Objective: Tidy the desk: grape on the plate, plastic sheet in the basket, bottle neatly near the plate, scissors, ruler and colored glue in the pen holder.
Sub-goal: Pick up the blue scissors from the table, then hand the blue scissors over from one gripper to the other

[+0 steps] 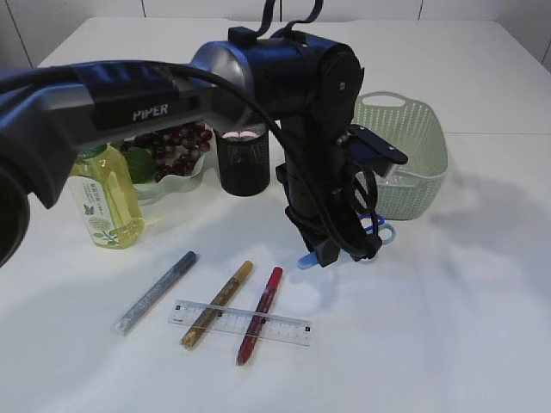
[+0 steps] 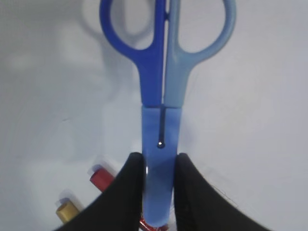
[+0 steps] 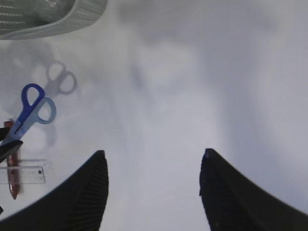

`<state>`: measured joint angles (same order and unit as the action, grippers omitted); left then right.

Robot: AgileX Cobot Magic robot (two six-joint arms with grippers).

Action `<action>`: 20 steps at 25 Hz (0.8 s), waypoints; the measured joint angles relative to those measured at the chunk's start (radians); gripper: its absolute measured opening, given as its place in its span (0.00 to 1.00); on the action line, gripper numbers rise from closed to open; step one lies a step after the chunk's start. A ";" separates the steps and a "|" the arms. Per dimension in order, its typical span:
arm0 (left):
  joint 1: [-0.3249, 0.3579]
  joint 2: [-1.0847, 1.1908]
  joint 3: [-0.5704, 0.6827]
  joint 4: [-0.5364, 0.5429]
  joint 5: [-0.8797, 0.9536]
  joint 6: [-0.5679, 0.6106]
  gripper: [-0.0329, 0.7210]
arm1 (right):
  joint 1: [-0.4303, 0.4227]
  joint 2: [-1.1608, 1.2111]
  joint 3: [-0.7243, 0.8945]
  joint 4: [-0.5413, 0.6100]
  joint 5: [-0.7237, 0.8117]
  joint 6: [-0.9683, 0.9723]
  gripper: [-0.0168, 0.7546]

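Below centre frame lie two glue pens [image 1: 225, 292] across one ruler [image 1: 284, 325]; left gripper [image 2: 160, 163] clamps one scissors [image 2: 163, 72]; right gripper [image 3: 153, 183] gapes empty.

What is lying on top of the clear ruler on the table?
Gold glue pen and red glue pen lie across the ruler; the blue glitter pen lies beside it. Whether anything is under the ruler cannot be told.
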<state>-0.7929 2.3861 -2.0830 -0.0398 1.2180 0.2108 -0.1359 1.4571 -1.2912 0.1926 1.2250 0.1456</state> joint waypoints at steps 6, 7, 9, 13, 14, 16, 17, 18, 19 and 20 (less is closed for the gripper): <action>0.000 -0.033 0.000 0.000 0.002 -0.002 0.21 | 0.000 0.000 0.000 0.103 -0.056 -0.093 0.64; 0.000 -0.039 0.000 0.000 0.002 -0.002 0.21 | 0.000 0.000 0.000 0.119 -0.064 -0.108 0.64; 0.000 -0.054 0.000 0.000 0.003 -0.004 0.21 | 0.000 0.000 0.000 0.148 -0.079 -0.139 0.64; 0.002 -0.078 0.000 0.007 0.005 -0.011 0.21 | 0.000 0.000 0.000 0.192 -0.117 -0.186 0.64; 0.002 -0.082 0.000 0.011 0.005 -0.013 0.21 | 0.000 0.000 0.000 0.203 -0.127 -0.200 0.64; 0.002 -0.093 0.000 0.013 0.005 -0.015 0.21 | 0.000 0.000 0.000 0.229 -0.143 -0.226 0.64; 0.002 -0.098 0.000 0.013 0.007 -0.017 0.21 | 0.000 0.000 0.000 0.239 -0.152 -0.238 0.64; 0.002 -0.103 0.000 0.013 0.007 -0.017 0.21 | 0.000 0.000 0.000 0.255 -0.160 -0.250 0.64; 0.005 -0.107 0.000 0.013 0.007 -0.019 0.21 | 0.000 0.000 0.000 0.270 -0.169 -0.264 0.64; 0.005 -0.113 0.000 0.015 0.009 -0.020 0.21 | 0.000 0.000 0.000 0.284 -0.174 -0.279 0.64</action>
<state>-0.7877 2.2729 -2.0830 -0.0252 1.2272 0.1909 -0.1359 1.4571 -1.2912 0.4766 1.0507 -0.1334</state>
